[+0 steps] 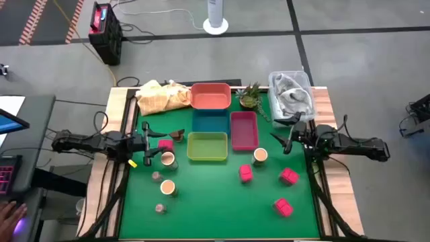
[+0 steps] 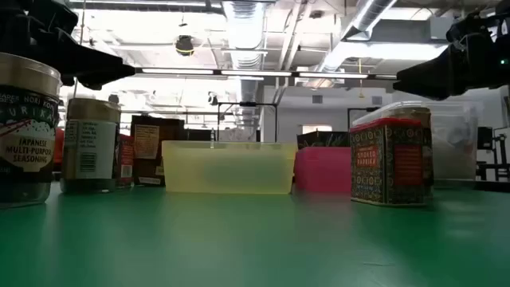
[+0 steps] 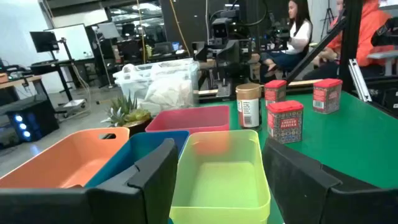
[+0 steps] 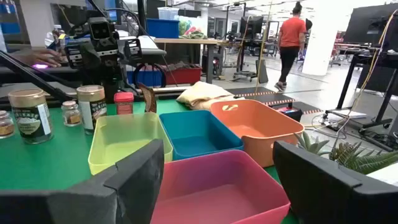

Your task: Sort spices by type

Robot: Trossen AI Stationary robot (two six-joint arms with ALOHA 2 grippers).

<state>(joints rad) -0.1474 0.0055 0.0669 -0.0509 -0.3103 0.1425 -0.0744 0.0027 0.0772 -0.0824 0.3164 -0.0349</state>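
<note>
Green table, 4 trays near its far-centre: orange tray farthest, teal tray in front of it, yellow-green tray nearest, magenta tray beside the teal one. All 4 trays hold nothing.

Spices, left half: 2 cream-topped jars and; 2 tiny brownish jars and; 1 pink packet; 1 dark brown piece.

Spices, right half: 1 cream-topped jar just beside the magenta tray; 3 pink packets, standing apart from each other.

Left gripper: above the table's left edge, fingers spread, gripping nothing.

Right gripper: above the right edge, fingers spread wide, gripping nothing.

Other: potted plant, clear bin, yellow cloth along the far edge.
</note>
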